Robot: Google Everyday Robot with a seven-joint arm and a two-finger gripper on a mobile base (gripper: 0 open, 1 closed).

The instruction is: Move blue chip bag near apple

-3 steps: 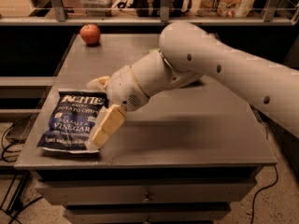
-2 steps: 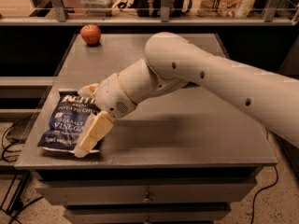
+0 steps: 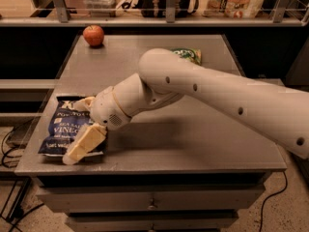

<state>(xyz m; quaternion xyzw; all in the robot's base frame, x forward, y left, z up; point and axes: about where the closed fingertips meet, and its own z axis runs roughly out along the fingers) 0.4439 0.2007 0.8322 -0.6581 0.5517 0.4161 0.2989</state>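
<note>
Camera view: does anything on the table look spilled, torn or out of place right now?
Nothing stands out. The blue chip bag lies flat near the table's front-left edge, the claw open over it. The apple sits at the far left; a green bag lies partly hidden behind the arm.

One tabletop (image 3: 203, 144) carries three items: one blue chip bag (image 3: 55, 134) at lower left, one apple (image 3: 93, 35) at upper left, and one green snack bag (image 3: 191, 55) at upper centre, half hidden by the single arm (image 3: 217, 91). One pincer (image 3: 72, 129), its two fingers (image 3: 84, 143) spread, sits over the chip bag.
</note>
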